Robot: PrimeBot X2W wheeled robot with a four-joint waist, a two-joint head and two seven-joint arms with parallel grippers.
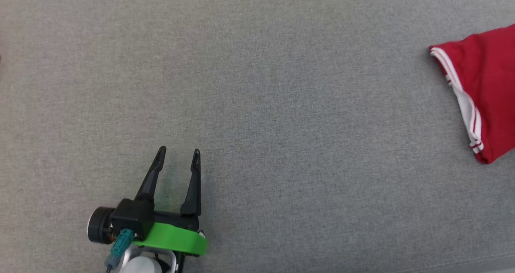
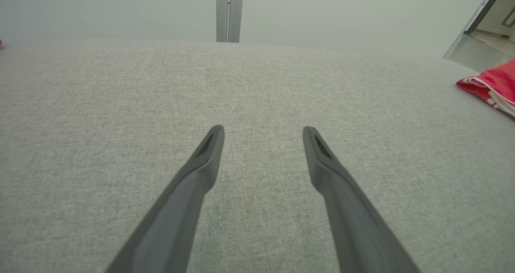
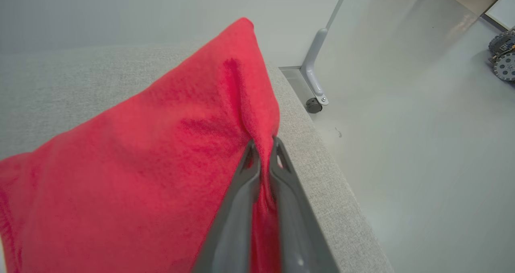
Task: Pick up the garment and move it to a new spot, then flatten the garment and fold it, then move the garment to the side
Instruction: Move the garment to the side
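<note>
Near the right edge of the grey fabric table [image 1: 281, 83], the red garment [image 1: 487, 87] with white-striped trim lies partly cut off by the head view's border. At that edge the right gripper [image 3: 263, 148] is clenched on a pinch of the garment's red cloth, which bunches between its two fingers and rises in a peak beyond them. Toward the table's near edge, left of the middle, the left gripper [image 1: 179, 149] is over bare fabric, its fingers spread and grasping nothing, well apart from the garment.

Cropped bits, for you:
Head view's right edge crops your garment [image 1: 487, 87]; wheeled thing [image 3: 503, 57] at right wrist view's edge, unidentifiable.
</note>
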